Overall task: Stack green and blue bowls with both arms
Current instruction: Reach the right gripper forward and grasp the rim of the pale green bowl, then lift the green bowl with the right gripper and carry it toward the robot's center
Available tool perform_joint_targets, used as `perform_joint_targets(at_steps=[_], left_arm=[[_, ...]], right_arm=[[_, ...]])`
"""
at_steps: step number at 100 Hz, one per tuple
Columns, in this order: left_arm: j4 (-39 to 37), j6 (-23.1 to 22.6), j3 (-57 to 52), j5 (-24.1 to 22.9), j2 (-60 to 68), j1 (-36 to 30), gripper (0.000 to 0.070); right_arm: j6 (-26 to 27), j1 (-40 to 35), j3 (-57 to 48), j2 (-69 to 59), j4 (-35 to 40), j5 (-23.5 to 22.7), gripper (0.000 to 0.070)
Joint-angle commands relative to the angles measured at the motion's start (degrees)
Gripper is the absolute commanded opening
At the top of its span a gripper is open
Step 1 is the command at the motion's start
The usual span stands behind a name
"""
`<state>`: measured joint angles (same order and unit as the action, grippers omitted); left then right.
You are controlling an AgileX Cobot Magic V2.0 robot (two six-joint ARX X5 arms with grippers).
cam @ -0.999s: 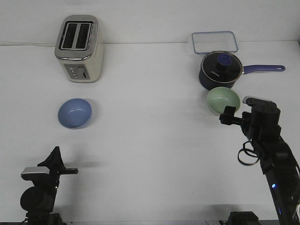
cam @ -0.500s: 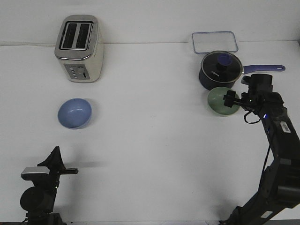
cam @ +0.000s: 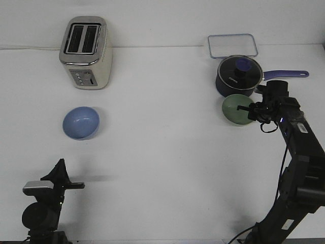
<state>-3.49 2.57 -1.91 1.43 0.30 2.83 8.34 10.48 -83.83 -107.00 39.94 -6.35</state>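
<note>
Bowls for stacking lie far apart on the white table (cam: 162, 152), which is the largest item in the front view. My right arm (cam: 299, 168) rises from the near right corner and reaches forward over the table. The toaster (cam: 85, 52) stands at the far left, slots up. The dark navy saucepan (cam: 239, 75) sits at the far right, lid on, its handle pointing right. A clear rectangular container (cam: 232, 45) lies flat just behind the saucepan. The blue bowl (cam: 80, 122) rests upright on the left side, in front of the toaster and well apart from it. The green bowl (cam: 236, 109) rests upright just in front of the saucepan. My right gripper (cam: 250, 111) is at the green bowl's right rim; I cannot tell whether its fingers are closed on the rim. My left gripper (cam: 60, 175) sits low at the near left corner, well apart from the blue bowl; it is closed and empty.
</note>
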Motion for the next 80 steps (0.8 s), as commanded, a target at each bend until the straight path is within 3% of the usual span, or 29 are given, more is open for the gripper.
perform_joint_targets(at_steps=[1, 22, 53, 80], left_arm=[[-0.9, 0.5, 1.1, -0.1, -0.1, 0.0, 0.0015], [-0.9, 0.5, 1.1, -0.1, -0.1, 0.0, 0.0015], [-0.9, 0.5, 1.1, -0.1, 0.0, 0.0, 0.0015], [-0.9, 0.5, 1.1, -0.1, -0.1, 0.0, 0.0015]], right_arm=[[-0.9, 0.1, -1.4, -1.1, -0.1, -0.1, 0.0], [-1.3, 0.1, -1.4, 3.9, 1.6, -2.4, 0.0], [-1.0, -0.5, -1.4, 19.9, 6.2, -12.1, 0.0], [-1.1, -10.1, 1.0, 30.7, 13.3, -13.4, 0.0]])
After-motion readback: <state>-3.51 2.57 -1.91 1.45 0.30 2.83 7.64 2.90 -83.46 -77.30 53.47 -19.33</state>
